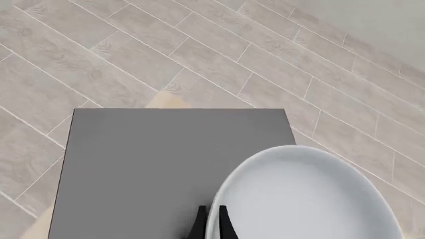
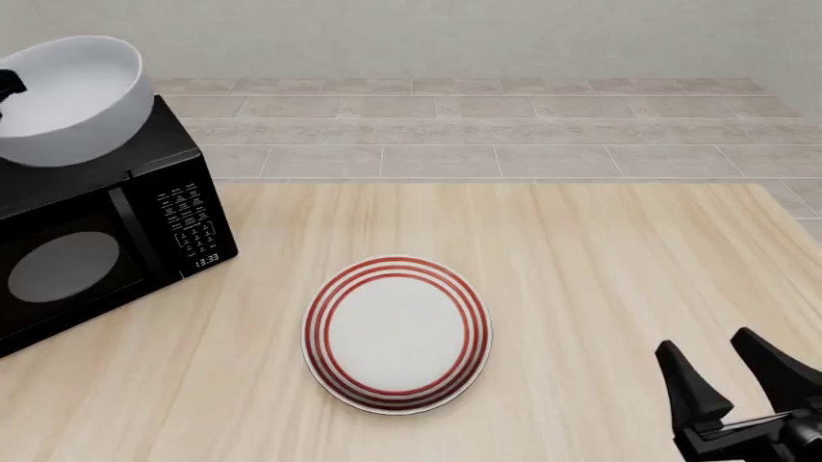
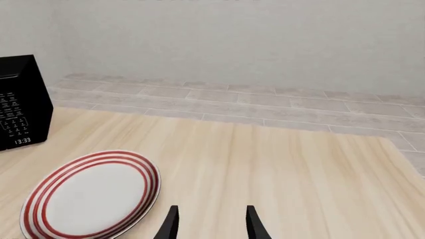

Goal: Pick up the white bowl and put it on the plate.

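Two grippers show; the left gripper (image 1: 211,221) pinches the rim of the white bowl (image 2: 67,96), which is tilted above the black microwave (image 2: 103,241) at the table's (image 2: 617,279) far left; the right gripper (image 2: 738,375) hovers with fingers spread, holding nothing, near the table's right front; the red-ringed plate (image 2: 396,332) lies flat mid-table, bare, well apart from the bowl.

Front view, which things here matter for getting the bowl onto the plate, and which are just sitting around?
Job:
bowl, tilted above the microwave, left fingers pinching its rim
plate, bare, mid-table

Bystanders:
microwave, at the table's left
right gripper, open, idle at the near right
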